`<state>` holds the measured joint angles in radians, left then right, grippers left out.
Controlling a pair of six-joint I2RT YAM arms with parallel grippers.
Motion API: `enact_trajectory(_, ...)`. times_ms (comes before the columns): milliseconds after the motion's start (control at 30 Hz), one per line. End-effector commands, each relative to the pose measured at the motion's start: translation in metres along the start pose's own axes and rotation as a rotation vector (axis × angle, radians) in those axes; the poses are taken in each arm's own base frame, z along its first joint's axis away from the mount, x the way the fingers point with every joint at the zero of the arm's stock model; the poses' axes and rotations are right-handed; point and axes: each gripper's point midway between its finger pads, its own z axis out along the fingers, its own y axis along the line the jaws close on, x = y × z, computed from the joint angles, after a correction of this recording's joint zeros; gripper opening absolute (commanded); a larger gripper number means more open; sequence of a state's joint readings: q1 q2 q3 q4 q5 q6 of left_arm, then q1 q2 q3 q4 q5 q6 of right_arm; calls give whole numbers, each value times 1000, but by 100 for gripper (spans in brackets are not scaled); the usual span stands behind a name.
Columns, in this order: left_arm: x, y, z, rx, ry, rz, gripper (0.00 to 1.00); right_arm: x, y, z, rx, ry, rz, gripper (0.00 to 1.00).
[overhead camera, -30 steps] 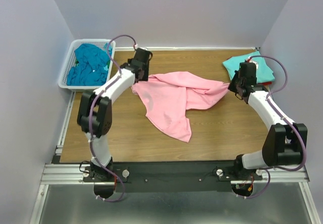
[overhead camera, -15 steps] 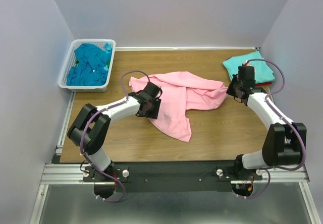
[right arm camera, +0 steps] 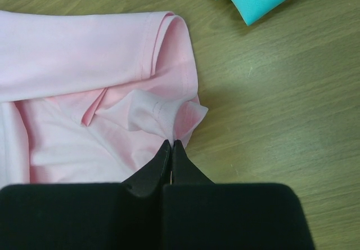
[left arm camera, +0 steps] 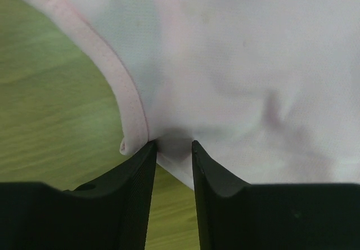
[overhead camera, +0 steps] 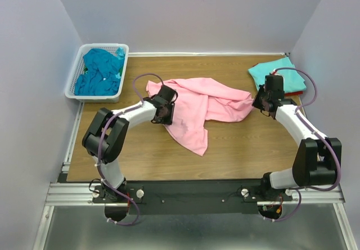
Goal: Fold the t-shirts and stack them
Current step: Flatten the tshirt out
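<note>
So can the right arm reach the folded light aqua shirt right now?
Probably yes: the folded light aqua shirt lies close, nothing between. But the right arm's fingers are shut on the crumpled pink shirt, so they must release first.

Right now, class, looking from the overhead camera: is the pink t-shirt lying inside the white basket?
No, the pink t-shirt lies crumpled on the wooden table, while the white basket holds teal-blue shirts.

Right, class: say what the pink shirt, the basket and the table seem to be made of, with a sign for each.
The pink shirt: soft matte knit fabric, probably cotton; it creases and has stitched hems. The basket: white plastic, seemingly; thin moulded lattice walls. The table: wood or wood-look laminate; grain streaks, faint sheen.
</note>
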<state>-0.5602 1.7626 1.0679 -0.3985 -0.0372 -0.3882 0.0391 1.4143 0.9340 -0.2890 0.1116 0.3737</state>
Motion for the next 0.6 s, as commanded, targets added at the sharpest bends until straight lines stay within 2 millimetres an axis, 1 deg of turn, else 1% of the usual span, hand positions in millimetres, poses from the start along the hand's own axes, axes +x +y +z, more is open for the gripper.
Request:
enact_trajectory(0, 25, 80, 17, -245, 121, -20, 38, 0, -9, -7, 30, -15, 6, 3)
enact_trajectory(67, 18, 103, 15, -311, 119, -29, 36, 1, -12, -6, 44, -16, 4, 3)
enact_trajectory(100, 14, 123, 12, -349, 118, -61, 36, 1, -13, -6, 50, -18, 6, 3)
enact_trajectory(133, 5, 134, 11, -387, 104, -67, 36, 1, -14, -6, 59, -22, 3, 3)
enact_trajectory(200, -3, 150, 11, -423, 102, -75, 36, 0, -16, -7, 69, -28, 7, 3)
enact_trajectory(233, -17, 160, 10, -440, 80, -94, 36, 0, -17, -7, 72, -29, 6, 3)
enact_trajectory(267, -17, 165, 16, -450, 92, -96, 36, 0, -20, -7, 88, -31, 7, 3)
enact_trajectory(300, -20, 170, 18, -461, 97, -99, 36, 0, -21, -7, 95, -34, 5, 3)
enact_trajectory(367, -33, 178, 26, -484, 92, -107, 36, -1, -24, -9, 108, -43, 9, 3)
enact_trajectory(400, -48, 180, 25, -497, 62, -106, 36, 2, -25, -9, 114, -37, 14, 3)
enact_trajectory(467, -57, 184, 28, -515, 54, -104, 36, 4, -25, -10, 110, -35, 24, 3)
enact_trajectory(500, -71, 182, 25, -515, 21, -107, 36, 7, -26, -10, 112, -30, 31, 4)
enact_trajectory(533, -76, 182, 22, -516, 9, -108, 38, 9, -26, -10, 112, -25, 32, 5)
enact_trajectory(567, -85, 179, 15, -511, -25, -111, 39, 13, -26, -11, 110, -15, 34, 7)
